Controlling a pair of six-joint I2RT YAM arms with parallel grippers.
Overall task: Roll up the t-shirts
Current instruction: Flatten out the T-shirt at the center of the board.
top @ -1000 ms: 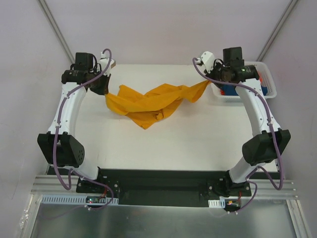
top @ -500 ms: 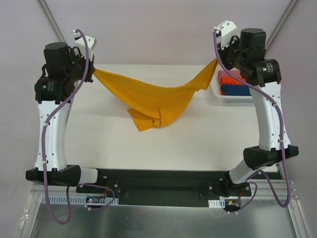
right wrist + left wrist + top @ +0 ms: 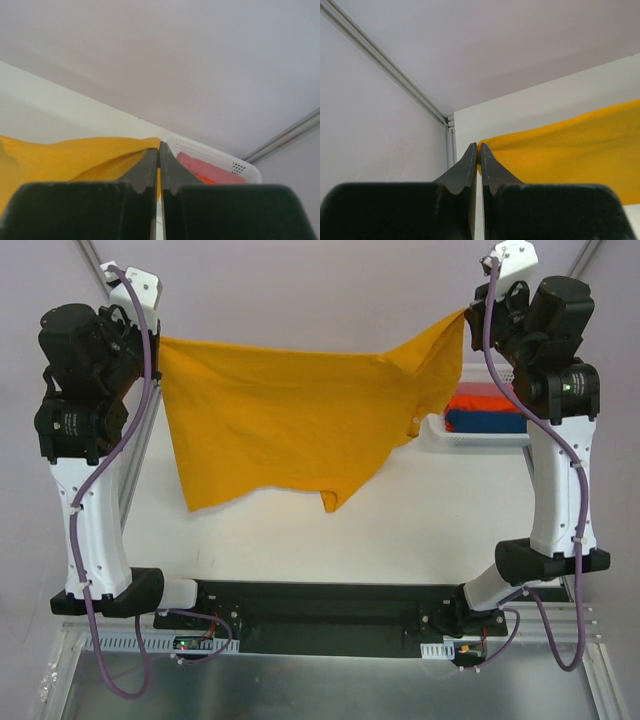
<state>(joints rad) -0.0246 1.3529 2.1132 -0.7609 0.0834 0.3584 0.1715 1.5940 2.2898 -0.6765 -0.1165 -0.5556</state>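
Note:
A mustard-yellow t-shirt (image 3: 290, 420) hangs spread in the air above the white table (image 3: 430, 520), stretched between both raised arms. My left gripper (image 3: 158, 340) is shut on its upper left corner, and the cloth (image 3: 570, 150) runs off to the right of the pinched tips (image 3: 479, 149). My right gripper (image 3: 466, 312) is shut on the upper right corner; there the yellow cloth (image 3: 60, 155) lies left of the closed tips (image 3: 159, 146). The shirt's lower hem hangs loose over the table, with a small fold at the bottom middle.
A white perforated basket (image 3: 440, 435) stands at the table's right back edge, holding folded red and blue cloth (image 3: 490, 408); in the right wrist view the basket (image 3: 210, 152) shows pink and orange cloth. Grey walls close in on the left, back and right.
Both arms have risen and drawn apart, lifting the t-shirt off the table. It went from a crumpled heap to a sagging strip to a wide hanging sheet.

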